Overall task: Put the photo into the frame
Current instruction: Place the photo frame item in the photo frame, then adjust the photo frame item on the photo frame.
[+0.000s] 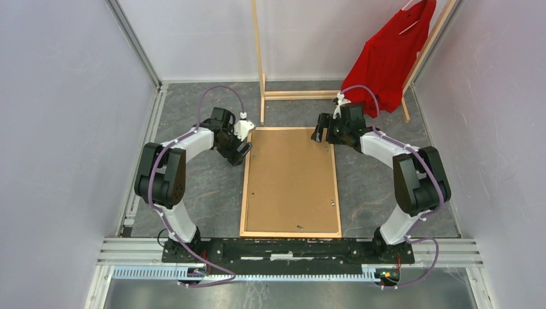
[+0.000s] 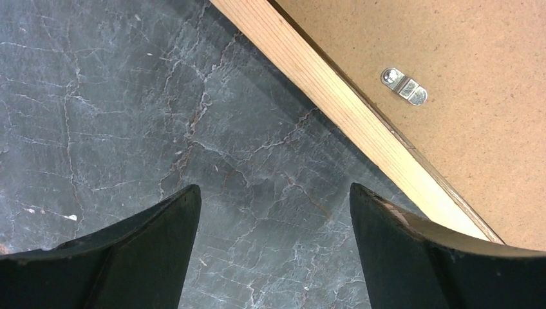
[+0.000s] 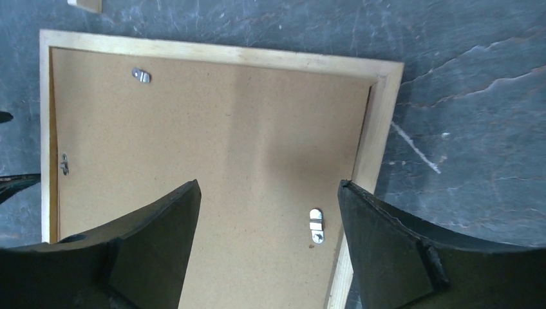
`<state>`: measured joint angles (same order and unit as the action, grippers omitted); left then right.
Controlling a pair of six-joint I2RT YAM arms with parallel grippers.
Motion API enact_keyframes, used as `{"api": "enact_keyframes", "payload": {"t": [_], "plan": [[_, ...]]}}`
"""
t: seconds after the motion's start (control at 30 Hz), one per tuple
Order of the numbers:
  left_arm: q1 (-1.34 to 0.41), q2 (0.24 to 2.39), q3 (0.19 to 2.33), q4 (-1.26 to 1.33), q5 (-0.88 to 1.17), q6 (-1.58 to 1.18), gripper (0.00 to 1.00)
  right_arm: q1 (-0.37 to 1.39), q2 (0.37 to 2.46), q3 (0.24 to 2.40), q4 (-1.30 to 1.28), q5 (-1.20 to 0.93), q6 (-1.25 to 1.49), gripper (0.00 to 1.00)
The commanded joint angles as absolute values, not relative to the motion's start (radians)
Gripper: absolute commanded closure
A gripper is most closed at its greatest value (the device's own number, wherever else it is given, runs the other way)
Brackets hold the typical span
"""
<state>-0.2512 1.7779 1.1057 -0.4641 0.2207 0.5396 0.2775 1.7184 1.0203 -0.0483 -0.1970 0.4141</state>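
Note:
The frame [image 1: 243,193] lies flat in the middle of the table, back side up, with a plain brown backing panel [image 1: 291,180] filling it. The photo is hidden or out of view. My left gripper [image 1: 243,149] is open and empty, over bare table just left of the frame's far left corner. In the left wrist view the gripper [image 2: 273,193] has the frame strip [image 2: 335,103] to its right. My right gripper [image 1: 322,136] is open and empty above the far right corner. In the right wrist view the gripper [image 3: 267,187] hangs over the backing panel [image 3: 225,141] and frame strip [image 3: 373,129].
Small metal turn clips [image 3: 315,225] [image 2: 404,85] sit along the backing panel's edges. A pale wooden clothes rack [image 1: 261,64] with a red shirt [image 1: 389,58] stands at the back. Enclosure walls close in left and right.

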Motion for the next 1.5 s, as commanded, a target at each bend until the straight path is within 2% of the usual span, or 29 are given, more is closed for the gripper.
{"api": "enact_keyframes", "payload": {"t": [0.0, 0.17, 0.67, 1.1, 1.47], "plan": [[-0.253, 1.781, 1.095, -0.434, 0.247, 0.507, 0.10, 0.260, 1.664, 1.068, -0.049, -0.138, 0.392, 0.15], [-0.254, 1.776, 1.089, -0.437, 0.250, 0.510, 0.10, 0.249, 1.747, 1.175, -0.095, -0.116, 0.375, 0.14], [-0.253, 1.776, 1.083, -0.451, 0.246, 0.523, 0.10, 0.249, 1.876, 1.246, -0.068, -0.196, 0.400, 0.18], [-0.253, 1.786, 1.075, -0.439, 0.246, 0.525, 0.11, 0.252, 1.844, 1.167, -0.056, -0.236, 0.422, 0.22], [-0.242, 1.769, 1.060, -0.451, 0.234, 0.543, 0.11, 0.239, 1.686, 1.078, -0.099, -0.172, 0.397, 0.20]]}}
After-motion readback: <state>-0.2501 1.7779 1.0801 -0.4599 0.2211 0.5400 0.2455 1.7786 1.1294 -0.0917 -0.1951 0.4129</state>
